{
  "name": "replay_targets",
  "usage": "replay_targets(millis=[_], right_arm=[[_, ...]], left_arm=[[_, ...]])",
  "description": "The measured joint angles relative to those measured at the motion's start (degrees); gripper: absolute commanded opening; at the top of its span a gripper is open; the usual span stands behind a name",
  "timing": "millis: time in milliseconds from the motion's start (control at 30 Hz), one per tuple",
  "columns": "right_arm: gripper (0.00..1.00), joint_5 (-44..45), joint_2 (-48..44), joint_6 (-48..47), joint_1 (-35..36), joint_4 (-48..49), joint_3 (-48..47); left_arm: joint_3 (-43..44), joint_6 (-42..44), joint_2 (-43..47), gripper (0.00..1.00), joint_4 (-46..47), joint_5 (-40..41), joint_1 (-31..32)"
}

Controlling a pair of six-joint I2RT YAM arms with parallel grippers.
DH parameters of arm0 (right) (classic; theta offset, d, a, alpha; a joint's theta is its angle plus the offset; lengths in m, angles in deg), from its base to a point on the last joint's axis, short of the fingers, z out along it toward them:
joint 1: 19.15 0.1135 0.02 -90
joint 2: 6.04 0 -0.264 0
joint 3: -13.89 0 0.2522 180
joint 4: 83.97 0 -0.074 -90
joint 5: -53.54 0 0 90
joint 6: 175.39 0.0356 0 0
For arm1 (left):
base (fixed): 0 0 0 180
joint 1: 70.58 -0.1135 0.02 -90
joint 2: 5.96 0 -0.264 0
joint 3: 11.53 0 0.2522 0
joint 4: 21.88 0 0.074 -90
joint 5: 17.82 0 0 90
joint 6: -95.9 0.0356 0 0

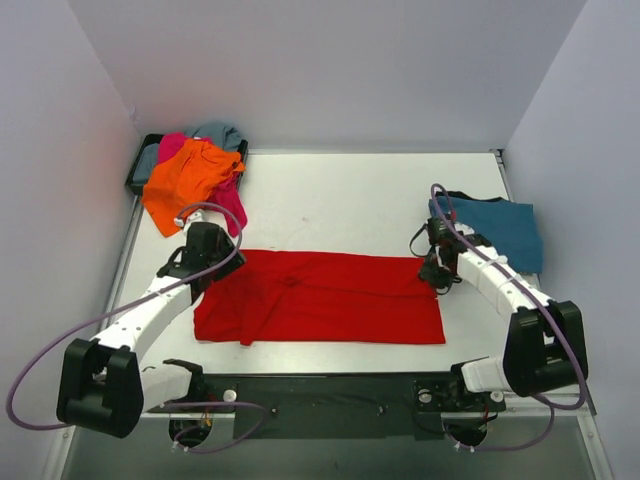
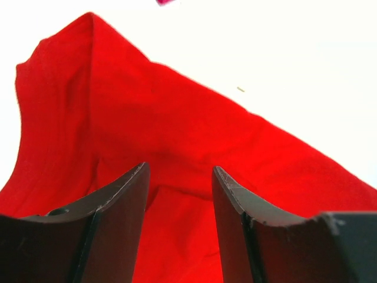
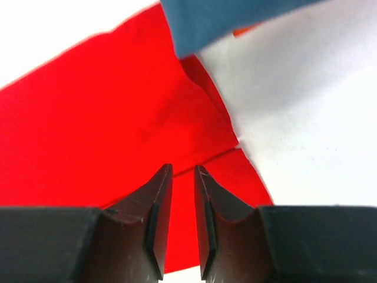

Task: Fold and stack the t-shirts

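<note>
The bright red t-shirt (image 1: 320, 300) lies flat on the white table as a wide folded band. My left gripper (image 1: 205, 268) sits over its far left corner, jaws open, with red cloth (image 2: 177, 118) below and between the fingers (image 2: 179, 168). My right gripper (image 1: 437, 272) sits over the far right corner, where a folded edge of the red cloth (image 3: 106, 118) shows. Its jaws (image 3: 182, 168) stand a narrow gap apart with nothing pinched. The teal blue t-shirt (image 1: 500, 230) lies folded at the right, and its edge shows in the right wrist view (image 3: 224, 17).
A pile of shirts sits at the back left in a black bin (image 1: 135, 175): orange (image 1: 185, 180) on top, magenta pink (image 1: 232, 205) and grey-blue (image 1: 218, 132) beneath. A black strip (image 1: 320, 395) runs along the near edge between the arm bases.
</note>
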Motion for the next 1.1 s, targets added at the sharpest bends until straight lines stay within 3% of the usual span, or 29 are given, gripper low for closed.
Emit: replay_targets(millis=[200, 500, 700, 833, 900, 1000, 1100], right_arm=[[0.11, 1.1, 6.8, 1.4, -1.3, 1.6, -3.5], [0.07, 0.9, 3.9, 4.0, -3.0, 2.7, 5.4], [0.17, 1.3, -0.7, 3.0, -2.0, 1.0, 3.7], [0.17, 1.8, -1.6, 1.6, 5.7, 1.5, -0.9], [0.23, 0.3, -0.4, 0.9, 11.4, 3.3, -4.0], [0.32, -3.3, 4.3, -0.3, 18.9, 7.8, -9.0], [0.33, -7.7, 12.6, -1.9, 24.7, 12.3, -15.6]], left_arm=[[0.4, -1.4, -6.4, 0.56, 6.8, -0.4, -1.1], [0.5, -7.0, -16.6, 0.56, 12.2, 1.4, -1.7], [1.2, -7.5, -17.8, 0.56, 12.3, 4.1, -2.8], [2.7, -6.3, -17.8, 0.56, 12.3, 5.5, -3.1], [3.7, -5.7, -17.8, 0.56, 12.3, 5.9, -3.1], [5.4, -4.8, -18.2, 0.56, 12.6, 5.8, -3.2], [6.7, -4.7, -19.9, 0.55, 13.0, 5.2, -3.8]])
